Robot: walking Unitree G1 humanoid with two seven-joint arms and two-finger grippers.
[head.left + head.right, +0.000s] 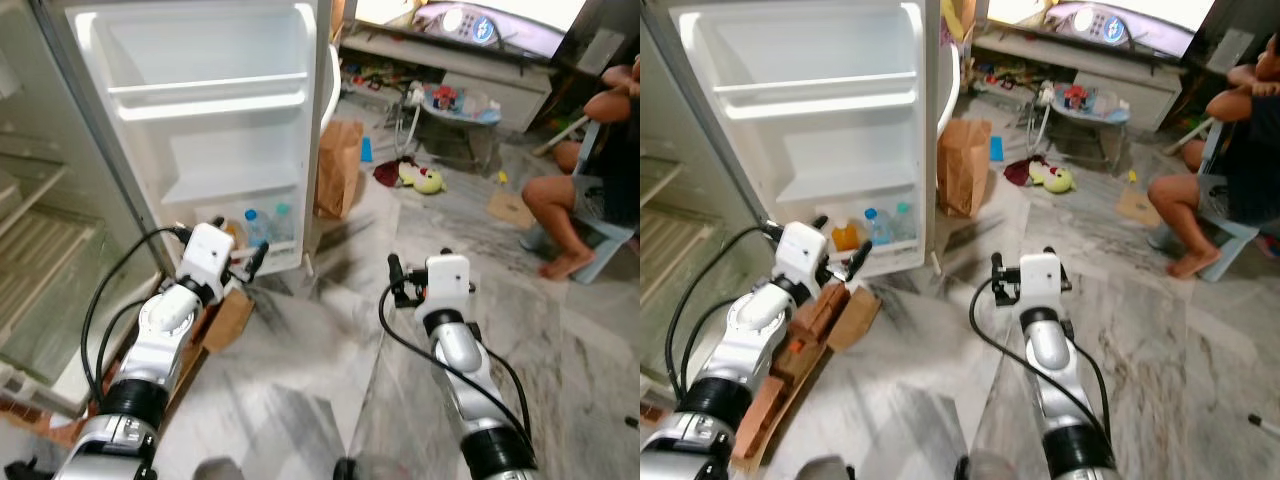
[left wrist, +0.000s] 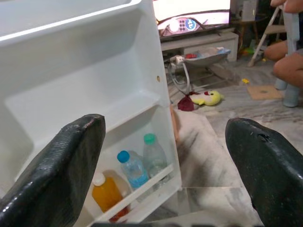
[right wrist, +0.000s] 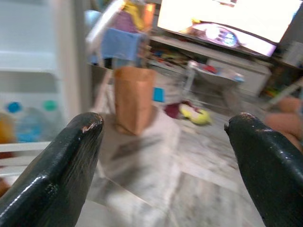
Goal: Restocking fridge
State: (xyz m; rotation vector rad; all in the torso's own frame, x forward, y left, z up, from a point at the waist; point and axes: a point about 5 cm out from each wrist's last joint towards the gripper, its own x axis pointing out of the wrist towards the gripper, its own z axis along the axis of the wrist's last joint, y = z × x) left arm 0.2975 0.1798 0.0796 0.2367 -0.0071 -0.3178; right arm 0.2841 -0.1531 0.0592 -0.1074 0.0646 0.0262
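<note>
Facing the open fridge door (image 1: 200,130), I see its lowest shelf holding three bottles in a row: an orange juice bottle (image 2: 108,195), a blue-capped water bottle (image 2: 132,168) and a green-capped water bottle (image 2: 154,153). They stand upright, side by side, just ahead of my left claw (image 2: 165,161) and a little beyond its fingertips, not touching it. My left claw is spread wide and empty, its two black fingers (image 2: 61,165) framing the bottles in the left wrist view. My left arm is raised and bent, reaching forward toward the bottom of the door, above a cardboard box (image 1: 830,315) on the floor.

My right claw (image 3: 165,156) is also spread wide with nothing in it. That arm is held up in front of me over the marble floor (image 1: 330,340), well apart from the fridge. Beyond it a brown paper bag (image 1: 338,168) stands upright on the floor just beside the door's edge. Farther off lies a yellow soft toy (image 1: 425,180), and a person (image 1: 585,190) sits on a stool at the right.
</note>
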